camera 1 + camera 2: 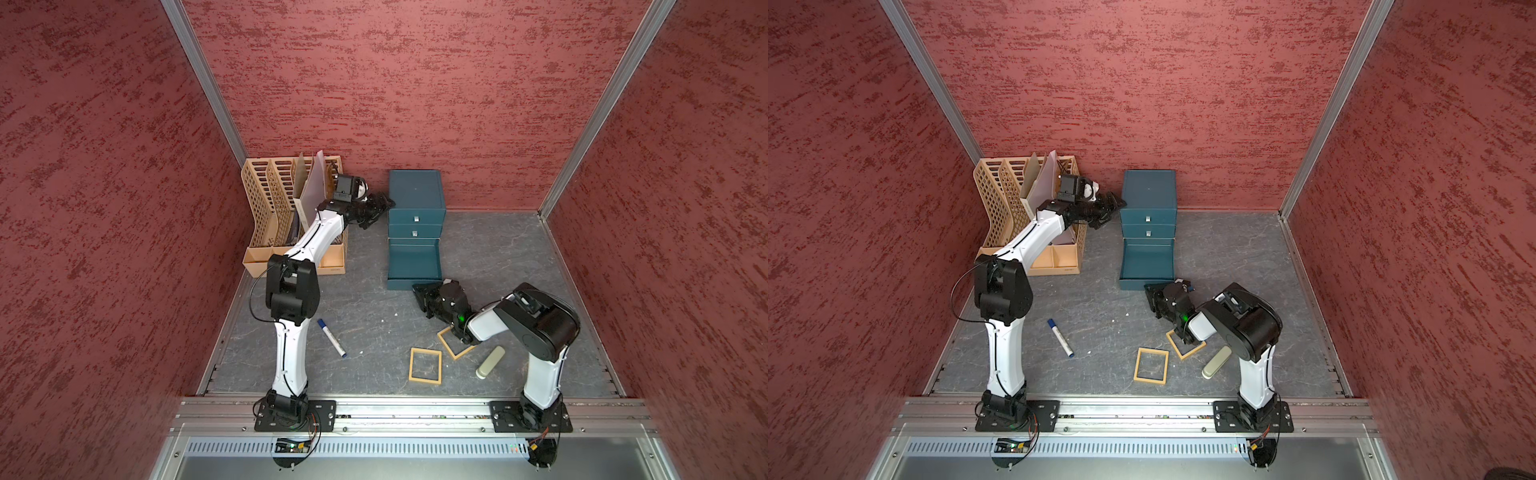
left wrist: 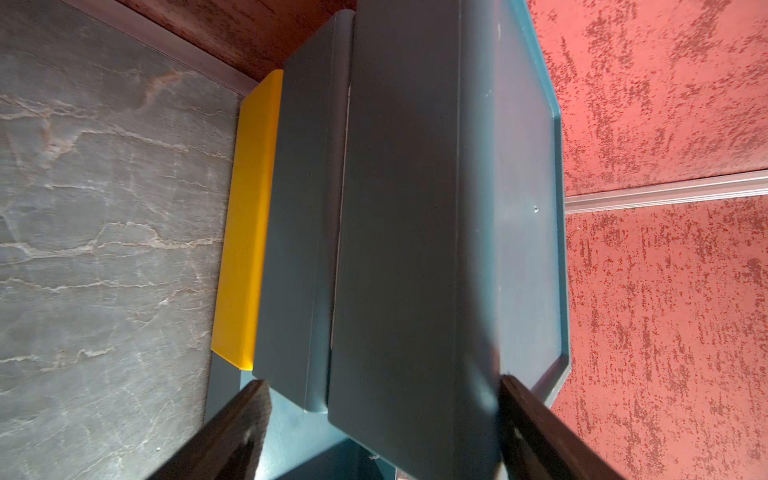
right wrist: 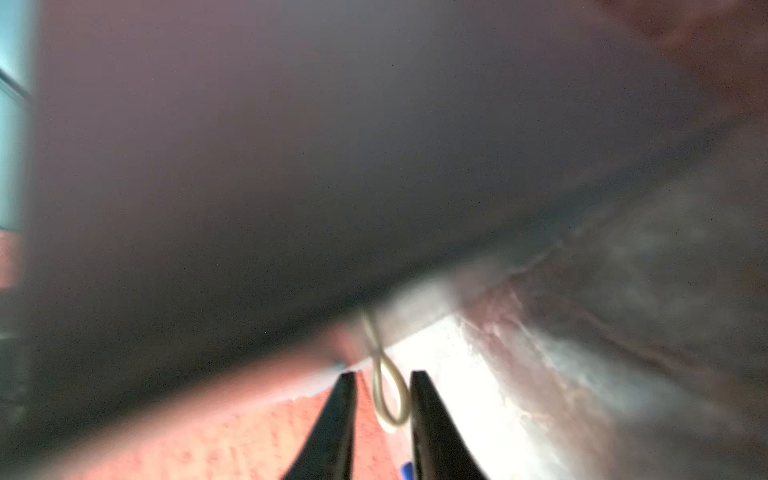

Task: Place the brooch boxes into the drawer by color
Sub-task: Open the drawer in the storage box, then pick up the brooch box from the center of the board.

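The drawer (image 1: 415,189) has 1 tray (image 1: 411,284) open; rack (image 1: 261,199) holds 2 sheets (image 1: 312,185).

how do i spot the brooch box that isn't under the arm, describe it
Find the dark teal drawer chest at the back wall and come toward the robot's base, past its open bottom drawer. Two tan-yellow square frames lie on the grey floor. Yours is the nearer frame, fully uncovered, while the other frame is turned at an angle and partly under the right arm.
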Controlling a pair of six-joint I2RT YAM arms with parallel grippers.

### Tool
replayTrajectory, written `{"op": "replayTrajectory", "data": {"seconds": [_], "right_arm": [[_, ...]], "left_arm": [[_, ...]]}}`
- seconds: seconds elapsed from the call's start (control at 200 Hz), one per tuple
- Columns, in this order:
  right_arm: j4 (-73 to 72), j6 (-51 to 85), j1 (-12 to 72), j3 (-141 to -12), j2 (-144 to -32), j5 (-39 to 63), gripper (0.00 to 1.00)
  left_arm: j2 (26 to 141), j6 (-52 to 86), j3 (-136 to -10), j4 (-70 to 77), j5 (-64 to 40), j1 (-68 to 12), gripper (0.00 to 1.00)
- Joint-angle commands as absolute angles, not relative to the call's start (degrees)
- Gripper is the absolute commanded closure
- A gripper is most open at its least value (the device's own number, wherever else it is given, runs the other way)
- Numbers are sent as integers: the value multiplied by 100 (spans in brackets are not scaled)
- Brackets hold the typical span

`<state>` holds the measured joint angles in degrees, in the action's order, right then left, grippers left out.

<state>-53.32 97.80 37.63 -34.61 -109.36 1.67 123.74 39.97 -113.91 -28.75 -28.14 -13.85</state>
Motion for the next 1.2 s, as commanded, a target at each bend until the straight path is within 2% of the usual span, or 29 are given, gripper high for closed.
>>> {"op": "replayTrajectory", "data": {"seconds": [0.0, 0.311, 0.626, 0.927, 1.042, 1.197], "right_arm": [[-5111, 9774, 3806, -3428, -10716, 29, 60], [-4112, 9623, 3806, -3573, -10077, 23, 37], [-3032, 9353, 3801, -3627, -9207, 4, 29], [-1617, 8885, 3797, -3564, -8156, -57, 23], [-756, 8249, 3756, -3701, -7615, -183, 20], [869, 6617, 3609, -4200, -6972, -291, 19]], "left_arm": [[12419, 3803, -11371, -3401, -2650, -1461, 11], [12352, 3797, -11410, -3404, -2622, -1450, 10], [12080, 3845, -11358, -3270, -2520, -1433, 9], [11476, 4044, -10779, -2970, -2366, -1355, 9], [11102, 4197, -10338, -2768, -2288, -1294, 8], [10537, 4282, -9783, -2828, -2029, -1293, 8]]}}
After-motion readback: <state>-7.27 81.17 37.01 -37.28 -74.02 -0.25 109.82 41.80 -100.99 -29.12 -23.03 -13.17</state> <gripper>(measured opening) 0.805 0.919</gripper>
